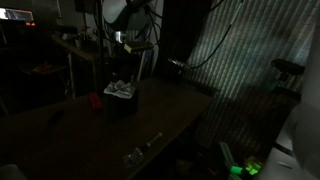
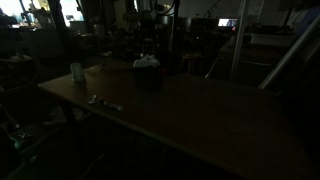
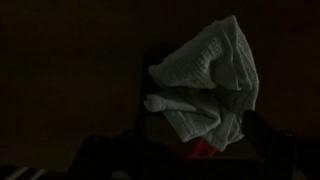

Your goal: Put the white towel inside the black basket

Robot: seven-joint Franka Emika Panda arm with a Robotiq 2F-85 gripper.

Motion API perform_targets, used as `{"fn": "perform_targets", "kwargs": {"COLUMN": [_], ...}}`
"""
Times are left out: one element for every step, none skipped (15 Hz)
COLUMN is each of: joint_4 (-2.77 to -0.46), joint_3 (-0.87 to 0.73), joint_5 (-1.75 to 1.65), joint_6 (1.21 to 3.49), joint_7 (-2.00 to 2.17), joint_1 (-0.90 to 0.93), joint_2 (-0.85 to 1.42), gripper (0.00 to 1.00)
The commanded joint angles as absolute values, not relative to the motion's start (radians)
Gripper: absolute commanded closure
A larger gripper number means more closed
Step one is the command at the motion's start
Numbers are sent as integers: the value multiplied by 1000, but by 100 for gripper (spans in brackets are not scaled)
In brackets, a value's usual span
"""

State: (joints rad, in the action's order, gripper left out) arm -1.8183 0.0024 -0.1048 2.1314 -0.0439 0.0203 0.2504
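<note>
The scene is very dark. The white towel [image 1: 122, 90] lies bunched on top of the black basket [image 1: 123, 103] on the table, and shows in both exterior views [image 2: 147, 62], with the basket [image 2: 148, 79] under it. My gripper [image 1: 122, 68] hangs just above it. In the wrist view the towel [image 3: 205, 80] fills the middle, with a small red patch below it. My gripper [image 3: 195, 150] has its dark fingers wide apart on either side of the towel, and it looks open.
The dark wooden table [image 1: 170, 115] carries a red object [image 1: 95, 99] beside the basket and small items [image 1: 150, 140] near its front edge. A white cup [image 2: 77, 72] stands near a table corner. Cluttered furniture and equipment stand behind the table.
</note>
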Motion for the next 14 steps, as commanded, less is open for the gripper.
{"fn": "perform_targets", "kwargs": {"joint_4": [-1893, -1905, -1918, -1928, -1938, -1946, -1952, -1958, -1964, -1967, -1971, -1973, -1976, -1978], "joint_3": [-1, -1, -2, -3, -3, -4, -4, -4, -1, 1, 3, 3, 5, 5], "joint_5": [-104, -102, -101, -100, -101, -103, -104, -102, -96, -89, -82, -78, -70, -66], "joint_6": [2145, 2143, 2144, 2143, 2142, 2140, 2135, 2133, 2131, 2131, 2130, 2128, 2122, 2116], "joint_7": [-40, -40, -39, -39, -37, -34, -31, -28, -28, -30, -31, -31, -30, -29], "joint_1": [13, 12, 11, 9, 8, 8, 9, 10, 10, 10, 10, 10, 10, 10], "joint_2": [209, 207, 206, 204, 202, 199, 196, 192, 188, 184, 181, 179, 176, 174], "gripper": [6, 4, 6, 4, 4, 3, 3, 3, 5, 4, 6, 6, 8, 9]}}
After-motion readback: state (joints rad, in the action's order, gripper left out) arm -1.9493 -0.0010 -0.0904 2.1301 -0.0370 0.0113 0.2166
